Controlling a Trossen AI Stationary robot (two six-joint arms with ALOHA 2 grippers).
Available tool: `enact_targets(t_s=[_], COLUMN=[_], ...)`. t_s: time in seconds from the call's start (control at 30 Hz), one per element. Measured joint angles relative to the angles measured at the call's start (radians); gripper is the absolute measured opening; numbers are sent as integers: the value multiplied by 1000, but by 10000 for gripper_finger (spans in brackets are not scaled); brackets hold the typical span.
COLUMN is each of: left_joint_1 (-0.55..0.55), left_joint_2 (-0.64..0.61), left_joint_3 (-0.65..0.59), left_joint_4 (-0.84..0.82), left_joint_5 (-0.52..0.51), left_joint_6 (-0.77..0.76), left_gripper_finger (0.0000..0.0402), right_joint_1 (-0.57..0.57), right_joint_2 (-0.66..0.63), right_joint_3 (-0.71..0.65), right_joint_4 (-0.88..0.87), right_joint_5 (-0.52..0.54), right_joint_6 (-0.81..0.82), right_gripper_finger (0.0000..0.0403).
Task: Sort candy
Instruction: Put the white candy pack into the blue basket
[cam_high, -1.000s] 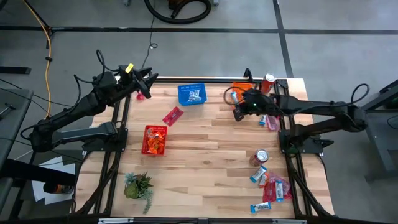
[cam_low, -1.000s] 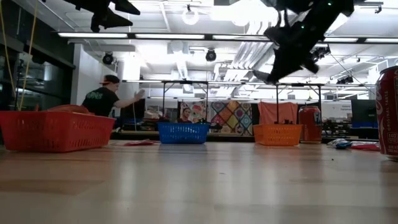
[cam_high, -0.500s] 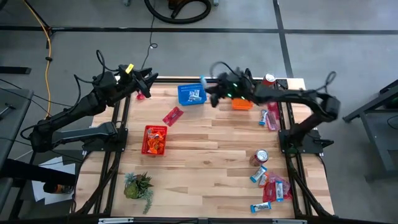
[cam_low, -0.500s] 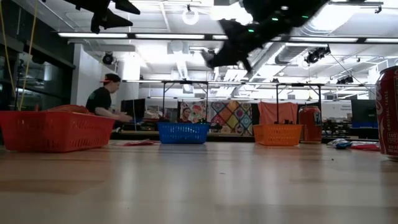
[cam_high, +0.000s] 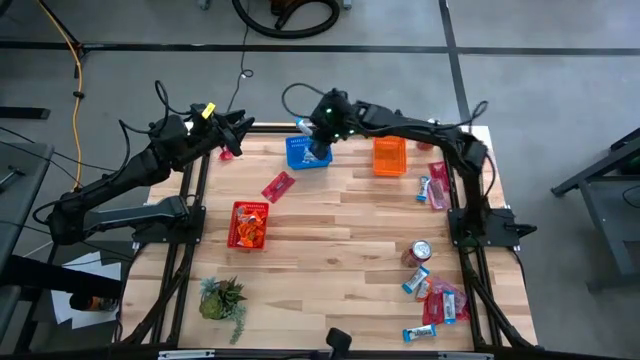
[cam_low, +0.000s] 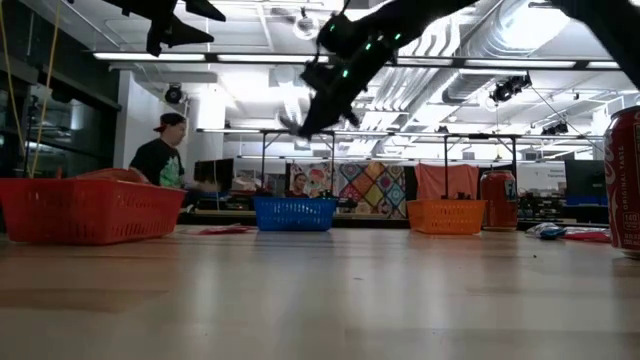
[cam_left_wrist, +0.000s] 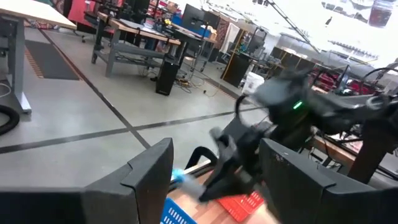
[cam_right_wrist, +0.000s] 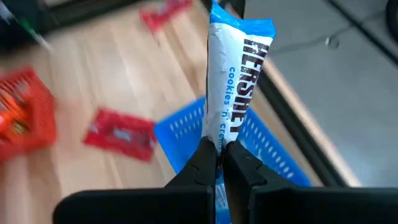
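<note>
My right gripper (cam_high: 316, 138) hangs over the blue basket (cam_high: 308, 153) at the table's far edge, shut on a blue-and-white candy bar (cam_right_wrist: 235, 74). In the low view the right gripper (cam_low: 305, 118) is well above the blue basket (cam_low: 293, 213). My left gripper (cam_high: 238, 131) waits open and high over the far-left corner, holding nothing. A red candy (cam_high: 278, 186) lies flat on the table near the blue basket. More candy lies by the right edge (cam_high: 432, 188) and in a pile near the right corner (cam_high: 438, 303). My right gripper pinches one end of the bar (cam_right_wrist: 216, 132) between its two fingers (cam_right_wrist: 202, 163). The rest of the bar sticks out past the fingertips. The bar is lifted clear, over the blue basket (cam_right_wrist: 277, 155).
An orange basket (cam_high: 390, 156) stands right of the blue one, and a red basket (cam_high: 248, 224) holding candy stands toward the left. Soda cans stand at the far right corner (cam_high: 432, 129) and by the right edge (cam_high: 420, 252). A small plant (cam_high: 222, 298) sits near the left corner. Bare wood fills the middle.
My right arm has swung toward the table's left along the far edge, from beside the orange basket to over the blue basket, carrying the bar. The left arm has kept still.
</note>
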Motion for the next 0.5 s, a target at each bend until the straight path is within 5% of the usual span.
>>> enact_targets(t_s=[0.5], left_joint_1=[0], left_joint_2=[0], left_joint_3=[0], left_joint_4=[0], left_joint_5=[0], left_joint_6=[-25], left_gripper_finger=[225], right_joint_1=[0], right_joint_2=[240], right_joint_3=[25], right_joint_4=[-20], right_joint_5=[102], right_joint_6=[88], right_gripper_finger=[7])
